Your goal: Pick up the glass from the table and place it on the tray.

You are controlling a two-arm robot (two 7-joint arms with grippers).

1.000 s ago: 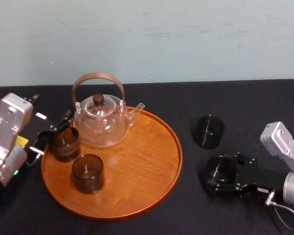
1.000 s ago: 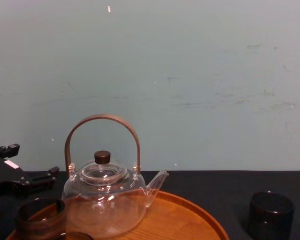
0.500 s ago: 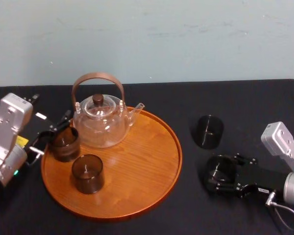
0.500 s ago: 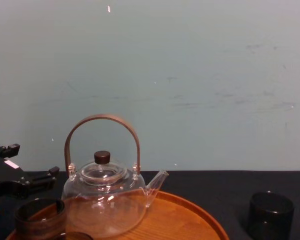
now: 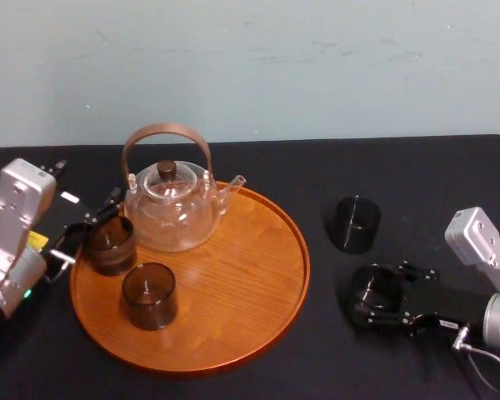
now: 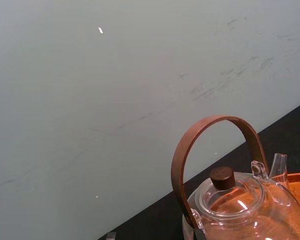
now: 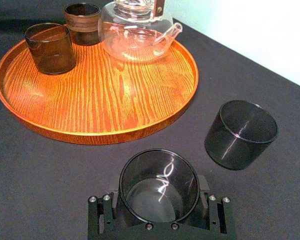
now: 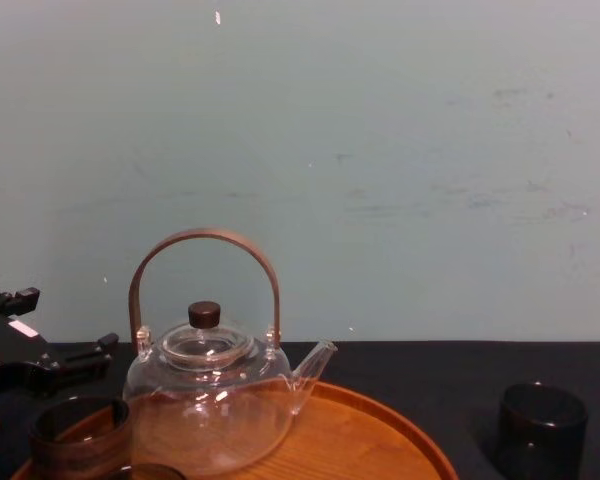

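Note:
A clear dark glass stands on the black table right of the tray, and my right gripper is shut on its sides. The round orange-brown wooden tray carries a glass teapot and two brown glasses. My left gripper sits at the tray's left edge, open, its fingers above and behind the left-hand brown glass.
Another dark glass stands on the table behind the held one, close to the right gripper. The tray's right half is bare wood. A pale wall rises behind the table's far edge.
The right gripper and its glass have shifted only slightly. The left arm and the things on the tray have not moved.

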